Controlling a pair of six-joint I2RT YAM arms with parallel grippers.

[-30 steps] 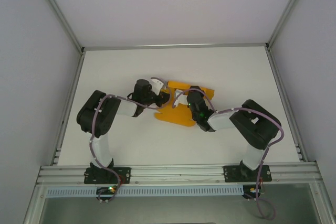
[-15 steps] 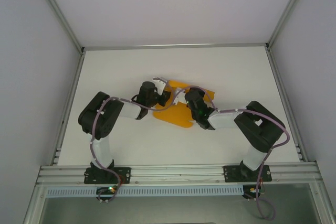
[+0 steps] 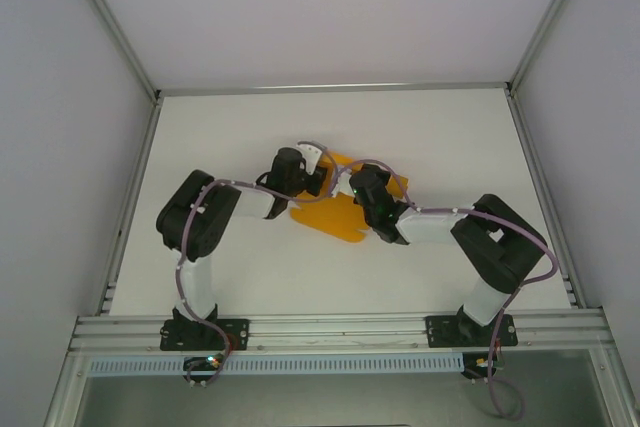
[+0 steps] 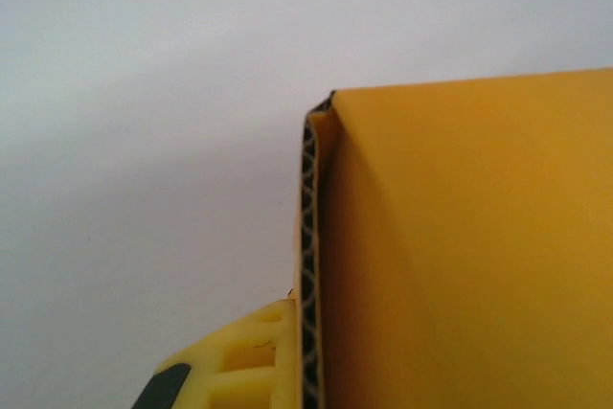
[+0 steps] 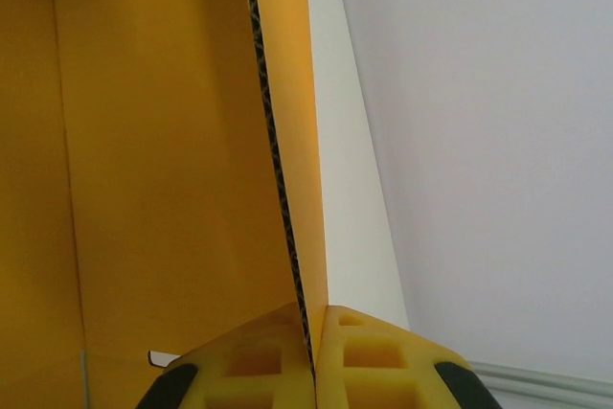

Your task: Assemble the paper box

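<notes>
I see the paper box (image 3: pixel 327 219) in the middle of the white table (image 3: pixel 440 137), right between my two hands. The left gripper (image 3: pixel 312 171) comes at it from one side and the right gripper (image 3: pixel 357 185) from the other. Both touch the orange card. A flat part of the card sticks out past both hands, toward the arm bases.

From the left wrist, one yellow finger (image 4: pixel 244 363) shows at the bottom. The thin edge of the paper box (image 4: pixel 460 237) stands just beside it and touches its right side. A big orange flap covers everything to the right of that finger, so I cannot see the other finger. The left gripper is pressed together, and it looks like it is pinching that edge of the card.

From the right wrist, the two yellow fingers (image 5: pixel 254 366) are squeezed tight, with the thin card edge caught between them. The card runs straight up and away from the right gripper (image 5: pixel 312 356). The wide orange side of the paper box (image 5: pixel 153 170) lies to the left of the fingers.
</notes>
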